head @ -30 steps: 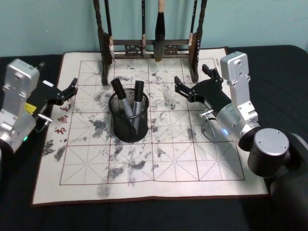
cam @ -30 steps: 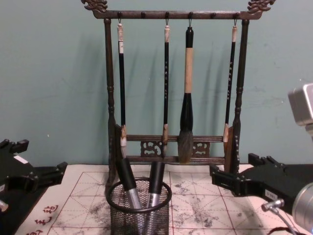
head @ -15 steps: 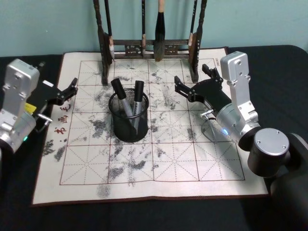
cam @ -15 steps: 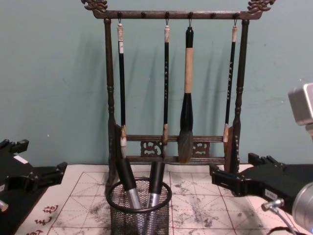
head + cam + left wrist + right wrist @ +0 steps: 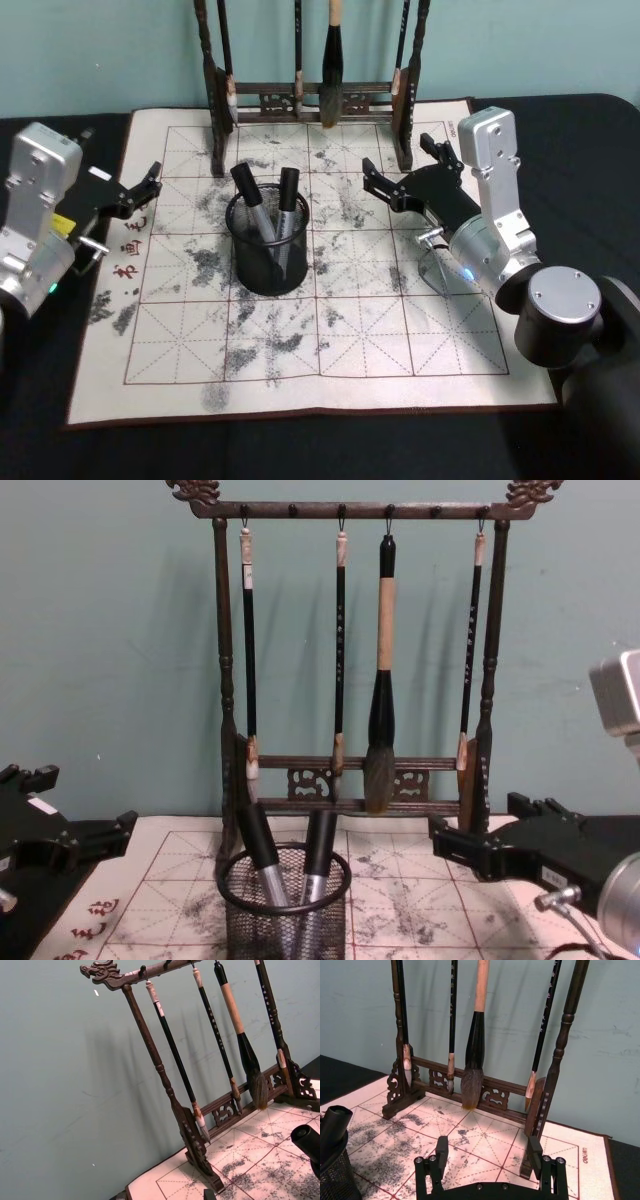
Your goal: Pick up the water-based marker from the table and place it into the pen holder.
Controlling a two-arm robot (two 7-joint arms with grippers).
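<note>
A: Item one, change since the earlier frames?
B: None recorded. Both arms and all articles are found as they were half a second and a second ago.

A: Item two, the task's articles?
B: Pen holder (image 5: 268,252), dark wire mesh, stood upright on the ink-stained practice mat (image 5: 400,330). Two markers are held inside: the left marker (image 5: 250,200) is leaned left, and the right marker (image 5: 286,203) is stood nearly upright, both black caps above the rim.

A: Surroundings?
B: Brush rack (image 5: 350,680), dark wood, set at the mat's far edge behind the holder, four brushes hung from it. The mat is laid on a black tabletop (image 5: 590,150).

A: Fingers?
B: Left gripper (image 5: 150,185) is held over the mat's left edge, fingers spread wide, nothing between them. Right gripper (image 5: 405,172) is placed to the right of the holder, well apart from it and near the rack's right foot, fingers (image 5: 441,1148) wide apart, nothing gripped.
</note>
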